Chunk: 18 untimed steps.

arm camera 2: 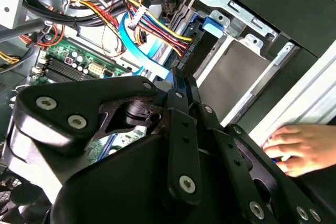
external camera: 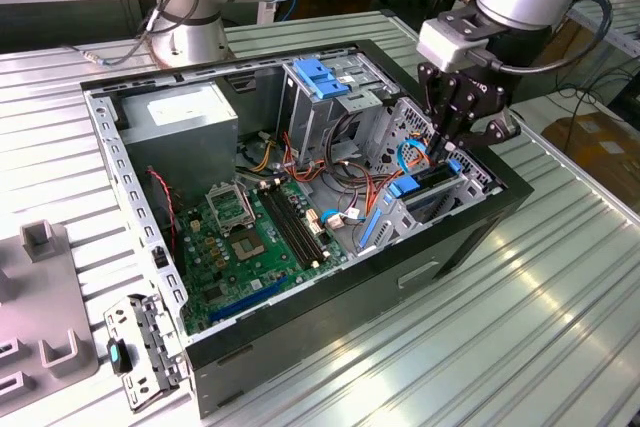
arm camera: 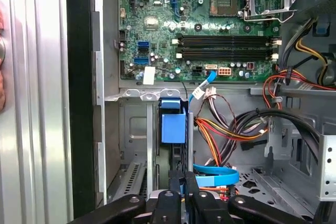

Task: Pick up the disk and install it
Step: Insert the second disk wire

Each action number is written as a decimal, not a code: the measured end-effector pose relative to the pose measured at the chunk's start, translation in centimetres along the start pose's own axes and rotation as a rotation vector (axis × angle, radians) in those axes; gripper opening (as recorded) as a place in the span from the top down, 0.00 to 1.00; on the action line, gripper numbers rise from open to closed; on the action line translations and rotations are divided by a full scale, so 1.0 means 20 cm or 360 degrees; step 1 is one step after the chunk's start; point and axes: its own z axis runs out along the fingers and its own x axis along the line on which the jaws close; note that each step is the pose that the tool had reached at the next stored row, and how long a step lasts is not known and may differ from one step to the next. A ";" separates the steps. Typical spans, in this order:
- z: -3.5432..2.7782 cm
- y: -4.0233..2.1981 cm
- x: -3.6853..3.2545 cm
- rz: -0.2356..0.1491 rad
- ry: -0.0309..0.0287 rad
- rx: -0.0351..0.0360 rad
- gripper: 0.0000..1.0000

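A silver robot arm's black gripper [external camera: 447, 152] reaches down into an open black desktop computer case [external camera: 455, 247] lying on its side on a ribbed metal table [external camera: 560, 327]. Its fingers are pressed onto the edge of the disk [external camera: 432, 182], a black-and-silver rectangular hard drive with blue plastic rails, which stands on edge, partly lowered into the grey metal drive bay at the case corner on the exterior view's right.

In the first wrist view the closed black fingers [arm camera: 182, 190] press on the upper edge of the drive, whose blue rail tab [arm camera: 173, 127] shows between the bay's grey walls. Beside it lie bundled red, yellow and orange wires [arm camera: 220, 135] and a flat blue data cable [arm camera: 215, 173].

The green motherboard [external camera: 240, 247] covers the case floor, with a larger grey metal box bearing a white sticker [external camera: 185, 122] in the far corner and a blue plastic latch [external camera: 322, 77] atop a grey cage.

A person's hand [arm camera 2: 304, 148] rests near the case rim in the second wrist view.
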 end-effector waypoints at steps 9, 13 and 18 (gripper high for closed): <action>0.028 0.002 0.051 0.0004 -0.00894 0.0000 0.84; 0.052 0.003 0.057 0.0005 -0.01179 0.0000 0.84; 0.070 0.005 0.065 0.0006 -0.01393 0.0001 0.84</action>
